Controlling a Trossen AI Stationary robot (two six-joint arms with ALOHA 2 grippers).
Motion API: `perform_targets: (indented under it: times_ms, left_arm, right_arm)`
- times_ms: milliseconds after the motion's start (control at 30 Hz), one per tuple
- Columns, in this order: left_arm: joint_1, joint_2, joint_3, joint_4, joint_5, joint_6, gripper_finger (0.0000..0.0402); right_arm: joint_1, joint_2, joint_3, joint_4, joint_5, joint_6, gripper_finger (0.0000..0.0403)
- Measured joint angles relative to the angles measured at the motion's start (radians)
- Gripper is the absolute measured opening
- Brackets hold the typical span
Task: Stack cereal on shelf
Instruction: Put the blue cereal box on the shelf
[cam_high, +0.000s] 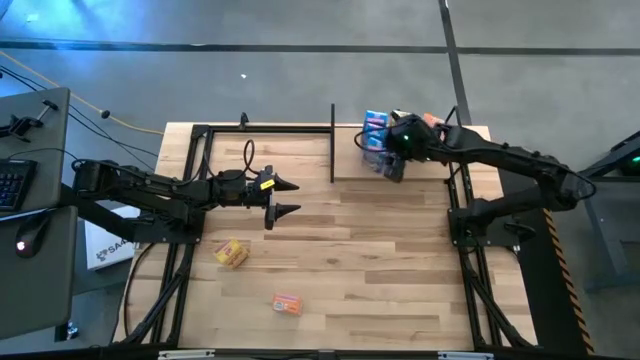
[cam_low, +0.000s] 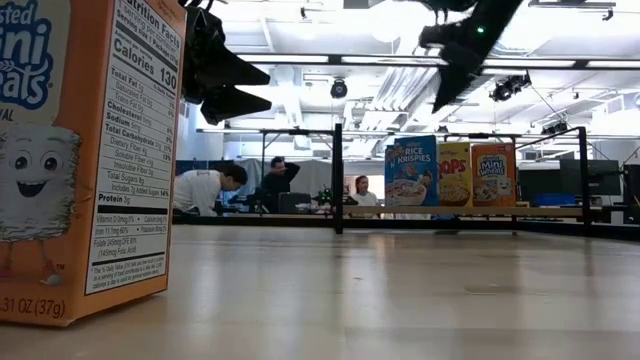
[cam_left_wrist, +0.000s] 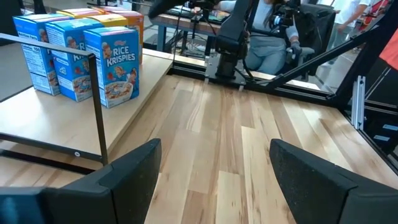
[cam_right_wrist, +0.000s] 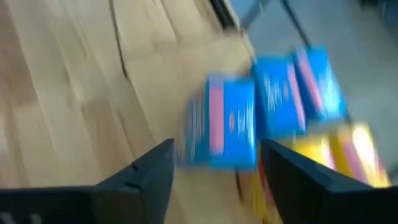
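The left gripper (cam_high: 287, 197) hovers open over mid-table. Near it, two cereal boxes lie loose: a yellow box (cam_high: 231, 253) and an orange box (cam_high: 287, 304). Light, stiff and crushable, they likely suit a gentle pinch across the narrow sides. Far right, the right gripper (cam_right_wrist: 214, 165) is closing over the blue boxes (cam_high: 375, 130) on the shelf (cam_left_wrist: 56, 124).

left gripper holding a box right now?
No. The left gripper is open and empty above bare table, with two loose boxes, a yellow box and an orange box, lying apart from it.
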Motion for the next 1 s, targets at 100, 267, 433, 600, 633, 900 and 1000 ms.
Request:
perform_targets:
  times_ms: [100, 267, 433, 600, 633, 900, 1000]
  left_arm:
    - [0.000, 0.000, 0.000, -0.002, -0.001, 0.000, 0.0289]
    - [0.000, 0.000, 0.000, -0.003, -0.002, 0.000, 0.0289]
    - [0.000, 0.000, 0.000, -0.009, -0.006, 0.000, 0.0289]
    - [0.000, 0.000, 0.000, -0.012, -0.025, 0.000, 0.0289]
    - [0.000, 0.000, 0.000, -0.014, -0.027, 0.000, 0.0289]
    - [0.000, 0.000, 0.000, -0.016, -0.028, -0.001, 0.0289]
    - [-0.003, 0.000, 0.000, -0.021, -0.025, -0.009, 0.0289]
  right_arm:
    - [0.005, 0.002, -0.005, -0.104, 0.018, 0.086, 0.0159]
    - [0.003, 0.026, -0.067, -0.091, 0.006, 0.138, 0.0055]
    - [-0.022, 0.056, -0.117, -0.005, 0.010, 0.147, 0.0004]
    - [-0.048, 0.082, -0.126, 0.081, 0.011, 0.147, 0.0015]
    - [-0.052, 0.085, -0.126, 0.095, 0.011, 0.142, 0.0016]
    - [-0.089, 0.120, -0.126, 0.169, 0.033, 0.116, 0.0018]
    - [-0.089, 0.121, -0.124, 0.176, 0.073, 0.100, 0.0018]
